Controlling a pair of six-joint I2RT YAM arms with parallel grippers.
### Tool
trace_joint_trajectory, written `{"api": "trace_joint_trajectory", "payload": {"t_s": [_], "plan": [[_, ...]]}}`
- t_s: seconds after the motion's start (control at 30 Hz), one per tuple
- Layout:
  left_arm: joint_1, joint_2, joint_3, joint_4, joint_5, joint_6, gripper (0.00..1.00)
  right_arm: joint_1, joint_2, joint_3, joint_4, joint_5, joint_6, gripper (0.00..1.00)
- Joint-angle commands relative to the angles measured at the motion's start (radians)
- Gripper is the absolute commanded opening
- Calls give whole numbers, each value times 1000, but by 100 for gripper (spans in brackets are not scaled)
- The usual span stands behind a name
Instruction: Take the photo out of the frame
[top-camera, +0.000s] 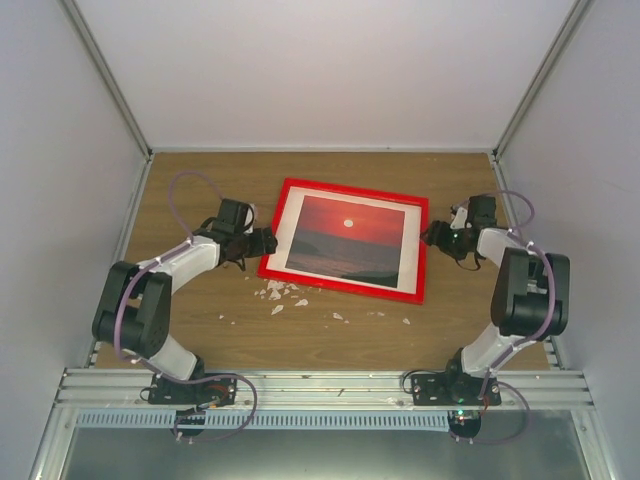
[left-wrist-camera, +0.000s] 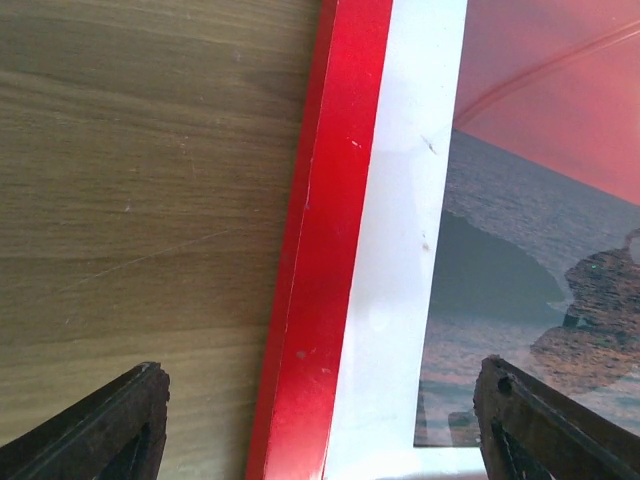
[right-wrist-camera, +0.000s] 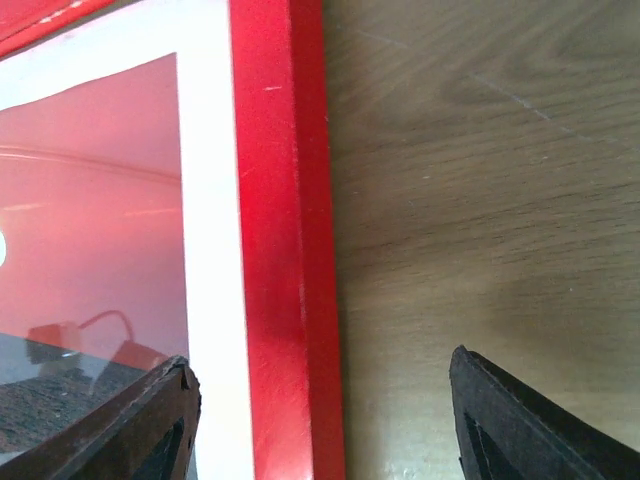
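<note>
Thin bright-red rectangular frame (top-camera: 340, 287) flat mid wooden desk (top-camera: 200, 180), red sunset print (top-camera: 348, 240) inside white mat. Left gripper (top-camera: 262, 241) at 9 o'clock, right gripper (top-camera: 432, 236) at 3 o'clock, jaws apart, straddling edges. Risk: uneven squeeze skews frame, print left trapped.

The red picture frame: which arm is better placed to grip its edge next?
Left, narrowly. The open left gripper straddles one rail of the thin red picture frame, one finger over the wooden table, one over the sunset photo. The right gripper straddles the opposite rail, jaws narrower.
</note>
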Motion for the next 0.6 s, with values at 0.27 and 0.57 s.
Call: {"api": "trace_joint_trajectory", "payload": {"t_s": [0.27, 0.57], "plan": [[-49, 169, 92, 37, -20, 46, 80, 168, -171, -87, 1, 239, -8, 72], [-115, 159, 45, 32, -26, 32, 68, 211, -188, -122, -15, 365, -18, 72]]}}
